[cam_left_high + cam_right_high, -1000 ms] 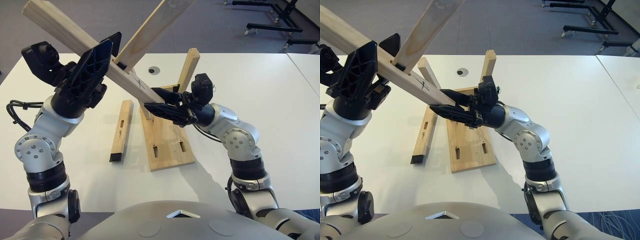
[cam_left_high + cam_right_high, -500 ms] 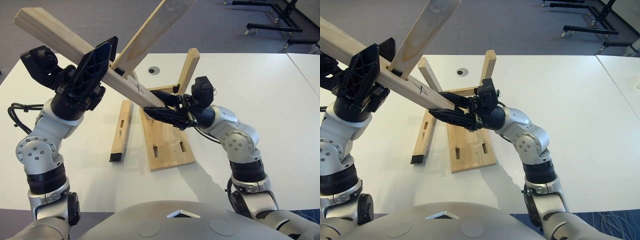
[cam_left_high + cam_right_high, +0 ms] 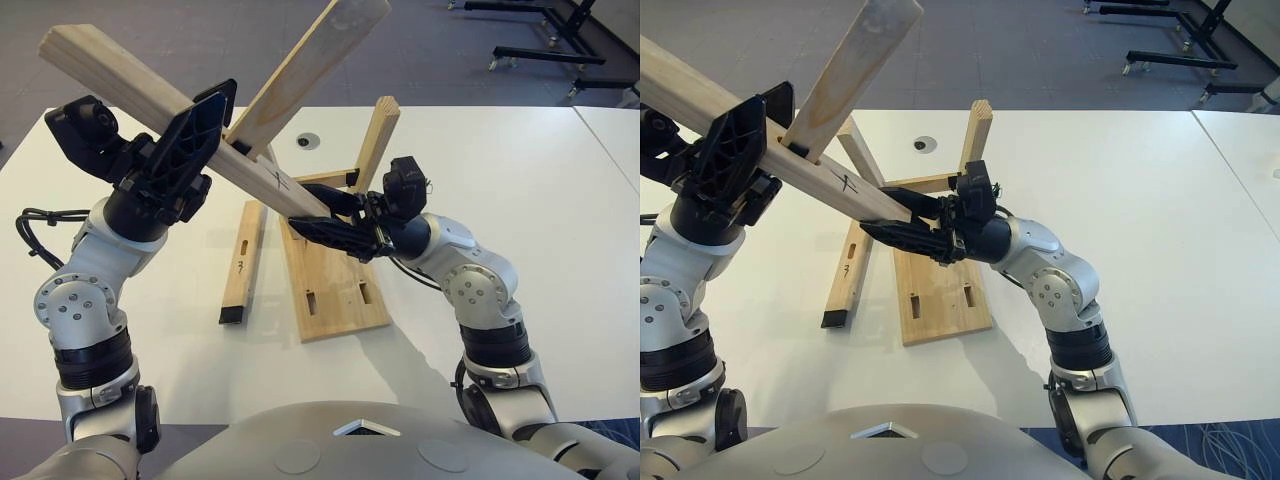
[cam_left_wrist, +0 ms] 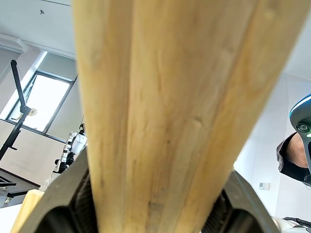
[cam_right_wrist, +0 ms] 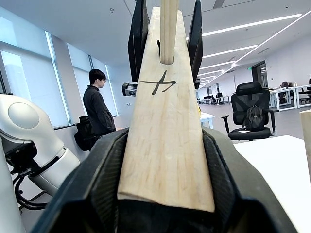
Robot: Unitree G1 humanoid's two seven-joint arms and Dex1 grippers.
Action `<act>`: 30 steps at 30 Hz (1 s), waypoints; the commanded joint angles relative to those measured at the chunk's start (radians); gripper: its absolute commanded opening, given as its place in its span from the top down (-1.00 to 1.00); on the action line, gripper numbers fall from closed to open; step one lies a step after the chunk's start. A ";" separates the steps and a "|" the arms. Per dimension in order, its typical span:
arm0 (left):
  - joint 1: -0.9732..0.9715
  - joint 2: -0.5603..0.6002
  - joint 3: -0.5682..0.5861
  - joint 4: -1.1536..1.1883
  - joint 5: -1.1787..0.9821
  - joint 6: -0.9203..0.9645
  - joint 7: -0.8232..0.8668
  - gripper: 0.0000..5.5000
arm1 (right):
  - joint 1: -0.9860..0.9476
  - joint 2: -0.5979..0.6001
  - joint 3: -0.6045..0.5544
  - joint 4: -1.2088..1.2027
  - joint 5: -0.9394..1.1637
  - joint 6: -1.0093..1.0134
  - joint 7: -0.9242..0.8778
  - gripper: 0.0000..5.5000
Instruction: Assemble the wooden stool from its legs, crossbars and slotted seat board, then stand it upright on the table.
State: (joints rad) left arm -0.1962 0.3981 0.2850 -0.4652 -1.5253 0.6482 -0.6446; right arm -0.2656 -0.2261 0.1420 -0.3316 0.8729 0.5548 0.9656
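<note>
White table (image 3: 560, 250) in an open office, with dark wheeled frames on the floor beyond it. Right claw (image 3: 315, 208) is clamped on the low end of a long leg (image 3: 110, 65). The right wrist view shows the wood wedged tight between both pads, with a pen cross (image 5: 156, 83) just past the fingertips. Left claw (image 3: 205, 125) is closed around the same leg further up its length, and the wood sits between its fingers in the left wrist view. Judgement: the two-point hold is there because the piece is long and top-heavy. One claw carries the weight and sets the tilt, while the other holds the low end still. Long axis of the leg: it starts at the right claw, low over the board, and rises toward the robot's left, past the left claw to a free end high in the air. A crossbar (image 3: 310, 55) is socketed into it just beside the left claw, on the right claw's side, and points up and away. Directly beneath the right claw the seat board (image 3: 335, 290) lies flat, with its open slots nearer the robot. Just beyond the right claw a second leg (image 3: 379, 135) stands up from the board's far end, leaning slightly. A third leg (image 3: 858, 148) stands behind the held one. Below the left claw, beside the board, a loose leg (image 3: 243, 262) lies flat, dark tip toward the robot.
</note>
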 commanded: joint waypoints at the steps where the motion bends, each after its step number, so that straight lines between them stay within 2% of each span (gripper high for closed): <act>1: 0.007 0.006 0.000 0.004 -0.004 0.003 -0.004 0.21 | 0.006 -0.006 -0.020 -0.015 -0.018 -0.031 -0.012 0.24; 19: 0.014 0.004 -0.002 -0.002 0.011 -0.004 -0.005 0.21 | -0.008 -0.007 -0.017 0.016 -0.078 -0.047 -0.040 0.24; 20: 0.015 0.004 -0.003 -0.003 0.011 -0.004 -0.005 0.21 | -0.009 -0.008 -0.016 0.016 -0.082 -0.046 -0.041 0.10; 26: 0.017 -0.008 -0.005 -0.018 0.003 -0.012 -0.004 0.23 | 0.006 -0.032 -0.059 -0.021 0.052 0.025 -0.005 -0.34; 28: 0.019 -0.005 -0.004 -0.016 0.008 -0.013 -0.005 0.25 | 0.028 -0.068 -0.094 -0.052 0.149 0.080 0.022 -0.46; 30: 0.014 -0.008 0.016 -0.009 -0.016 -0.022 0.002 0.26 | 0.051 -0.108 -0.159 -0.066 0.233 0.103 0.060 -0.47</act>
State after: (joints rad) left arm -0.1747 0.3911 0.2842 -0.4675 -1.5177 0.6405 -0.6489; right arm -0.2335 -0.2971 0.0398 -0.3752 1.0377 0.6336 0.9941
